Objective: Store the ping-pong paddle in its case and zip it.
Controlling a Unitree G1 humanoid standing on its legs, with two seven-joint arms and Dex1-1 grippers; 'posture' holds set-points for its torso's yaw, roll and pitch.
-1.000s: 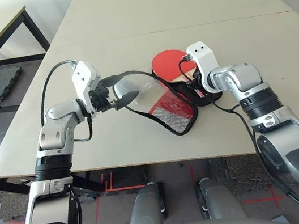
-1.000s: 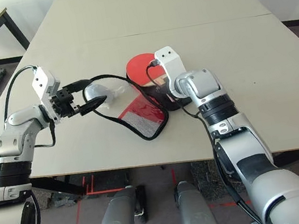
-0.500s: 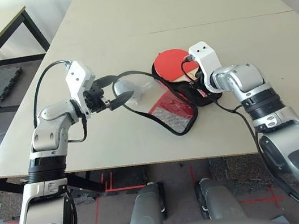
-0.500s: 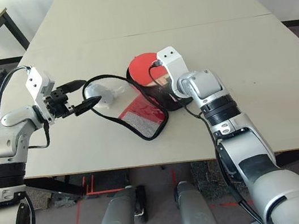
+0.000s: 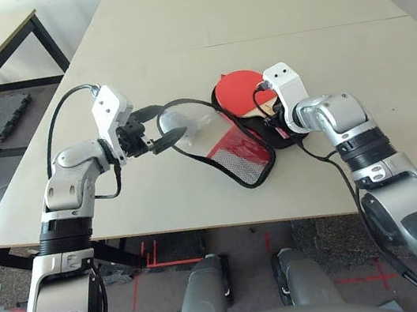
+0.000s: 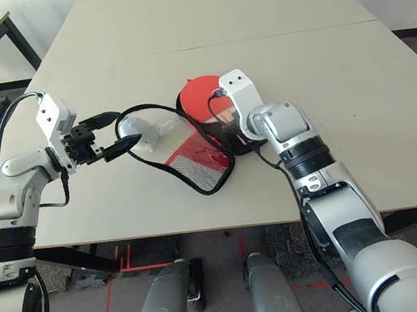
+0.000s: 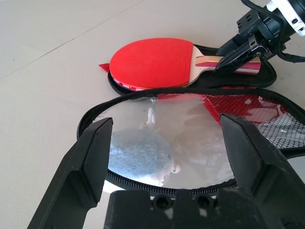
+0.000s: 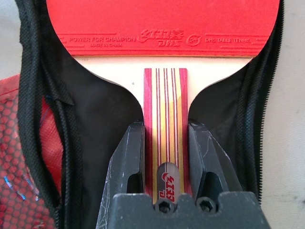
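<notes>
paddle blade [image 8: 162, 28] cut off above

We see a ping-pong paddle [image 7: 152, 62] with a red face and a striped red and yellow handle, and a red case [image 5: 236, 151] with black edges and red mesh.

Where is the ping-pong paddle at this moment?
In the left eye view, the ping-pong paddle lies right of the table's middle, on the black lining of the opened case, its handle between the fingers of the right gripper.

paddle [image 5: 239, 91] on open case [image 5: 238, 163], on table [image 5: 250, 21]
</notes>
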